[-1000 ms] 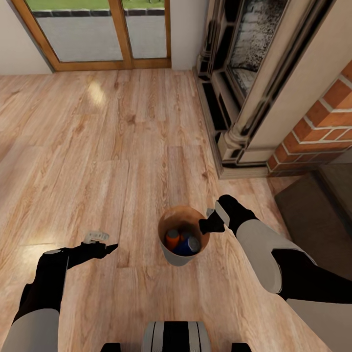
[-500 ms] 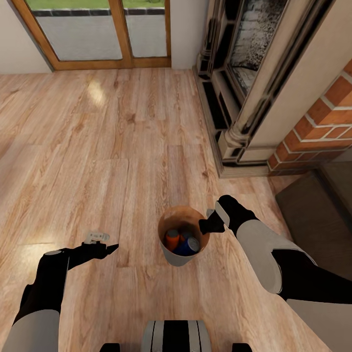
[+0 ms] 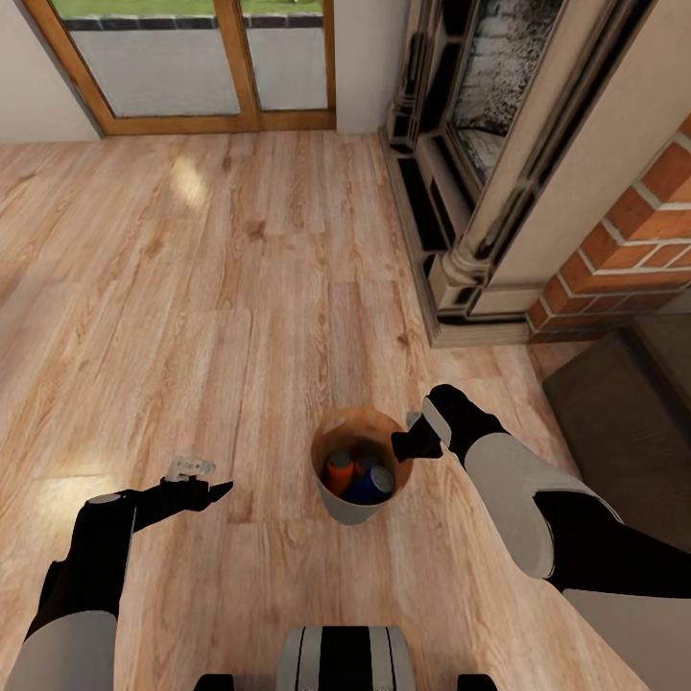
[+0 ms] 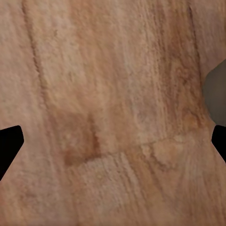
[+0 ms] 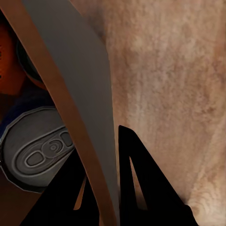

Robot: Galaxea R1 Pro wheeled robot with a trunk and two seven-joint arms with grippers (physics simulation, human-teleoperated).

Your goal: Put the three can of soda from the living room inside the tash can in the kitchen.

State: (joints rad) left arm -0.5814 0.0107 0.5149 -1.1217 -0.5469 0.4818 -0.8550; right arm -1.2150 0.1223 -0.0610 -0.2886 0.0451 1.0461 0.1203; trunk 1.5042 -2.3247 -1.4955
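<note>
The tash can (image 3: 349,509), a small grey bin with a brown inner wall, hangs just in front of my base over the wood floor of the living room. Inside it lie an orange can of soda (image 3: 337,471), a dark blue one (image 3: 378,481) with a silvery top, and a second orange one (image 3: 361,464) mostly hidden between them. My right gripper (image 3: 407,444) is shut on the bin's right rim. In the right wrist view its fingers (image 5: 141,174) straddle the grey wall (image 5: 87,89), beside the blue can's top (image 5: 40,150). My left gripper (image 3: 207,488) is open over bare floor, its fingertips (image 4: 9,141) far apart.
An ornate dark fireplace (image 3: 480,192) and a red brick chimney (image 3: 643,240) stand to the right. A dark, box-like piece of furniture stands at the right edge. Wood-framed glass doors (image 3: 192,67) close the far wall. Open plank floor spreads to the left and ahead.
The whole head view has shifted slightly, so the camera moved. Both arms and the bin keep the same pose relative to me.
</note>
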